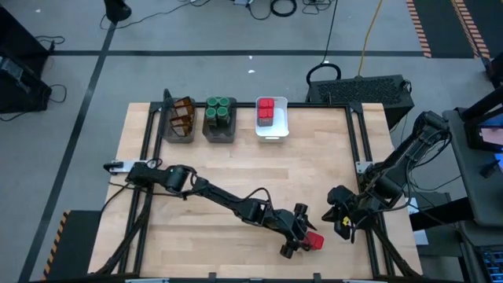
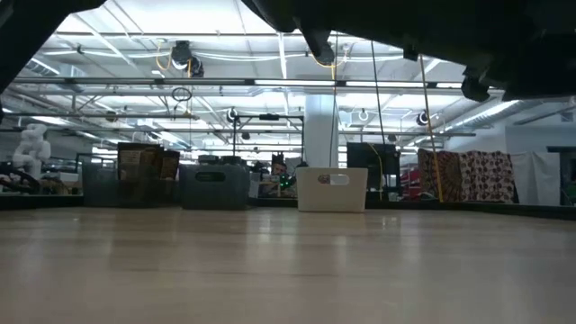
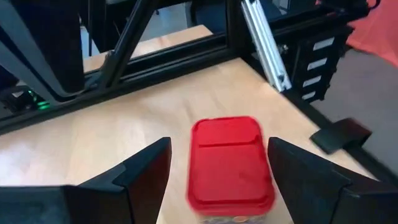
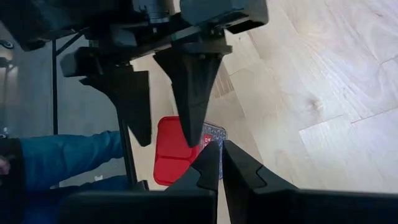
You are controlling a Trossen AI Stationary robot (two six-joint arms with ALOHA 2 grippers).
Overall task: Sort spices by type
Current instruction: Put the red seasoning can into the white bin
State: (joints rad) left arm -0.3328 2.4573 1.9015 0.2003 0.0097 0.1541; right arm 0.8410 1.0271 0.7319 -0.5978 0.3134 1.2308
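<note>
While my left gripper [image 3: 214, 180] hangs over the near right part of the table, its fingers [image 3: 140, 177] stand spread to either side of a red spice tin [image 3: 230, 162], with bare wood showing in the gaps, so I judge nothing is pinched yet. To do this pick well, I should keep the tin centred between the pads, come down until they bracket its side walls under the lid, and close squarely on the flat sides so it cannot twist or tip. Just beside it, toward the right edge, my right gripper [image 4: 221, 165] waits with its fingers pressed together, empty; I must lift clear of it. Across the open wooden table [image 1: 236, 173], along the far edge, sit three bins in a row: a dark bin of brown packets [image 1: 180, 119], a dark bin of green-lidded jars [image 1: 220, 118], and the white bin [image 1: 273, 134] already holding red tins [image 1: 266, 112]. That white bin is where I judge this one belongs.
</note>
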